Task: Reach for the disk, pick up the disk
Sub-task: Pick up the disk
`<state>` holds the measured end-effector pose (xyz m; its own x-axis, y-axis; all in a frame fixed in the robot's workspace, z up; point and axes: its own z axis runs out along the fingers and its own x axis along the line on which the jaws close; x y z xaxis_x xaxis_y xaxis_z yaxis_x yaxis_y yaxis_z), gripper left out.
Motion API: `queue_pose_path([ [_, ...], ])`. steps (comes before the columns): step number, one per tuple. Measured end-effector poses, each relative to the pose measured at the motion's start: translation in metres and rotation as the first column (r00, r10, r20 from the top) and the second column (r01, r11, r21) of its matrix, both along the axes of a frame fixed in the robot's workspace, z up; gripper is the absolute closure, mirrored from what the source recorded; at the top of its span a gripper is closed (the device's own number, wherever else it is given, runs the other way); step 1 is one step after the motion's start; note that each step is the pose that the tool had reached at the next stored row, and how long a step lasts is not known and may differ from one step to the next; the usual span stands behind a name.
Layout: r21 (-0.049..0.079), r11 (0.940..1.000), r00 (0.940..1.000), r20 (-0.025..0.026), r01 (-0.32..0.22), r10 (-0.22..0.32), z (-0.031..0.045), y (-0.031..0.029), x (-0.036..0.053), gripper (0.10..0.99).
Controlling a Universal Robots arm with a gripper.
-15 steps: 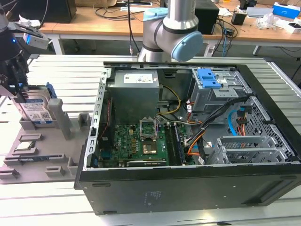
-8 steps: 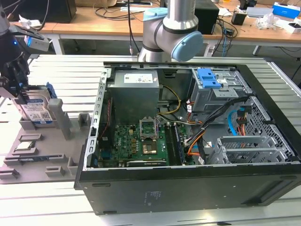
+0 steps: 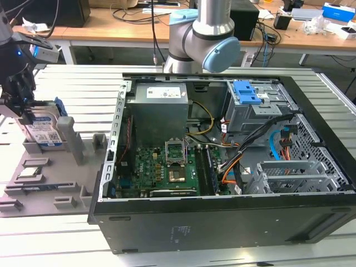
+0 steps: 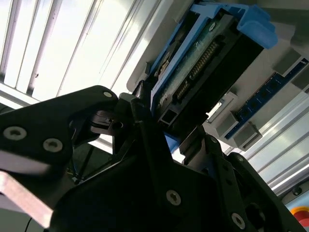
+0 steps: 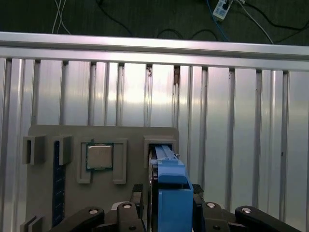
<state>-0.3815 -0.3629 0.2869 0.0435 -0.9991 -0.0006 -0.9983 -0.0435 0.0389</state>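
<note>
Ribbed metal table (image 3: 78,83) carries a grey tray (image 3: 50,183) at the exterior view's left, where the disk (image 3: 44,130) stands on edge in 1 slot. The gripper (image 5: 169,192) looks narrowed onto it, 1 finger against each side, with the disk not yet lifted. The grip sits near 1 end on smooth blue plastic, so I judge the disk could pivot, slip or jam against the slot walls. A grey post (image 3: 68,133) stands just beside it, a chip (image 5: 99,157) lies nearby, and the open computer case (image 3: 222,222) is well apart.
</note>
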Motion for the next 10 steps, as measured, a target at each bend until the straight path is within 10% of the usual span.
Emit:
queue_pose_path([
  [10,0.0,1.0,1.0,0.0,-0.001,0.001,-0.0026,0.0,0.0,0.686],
])
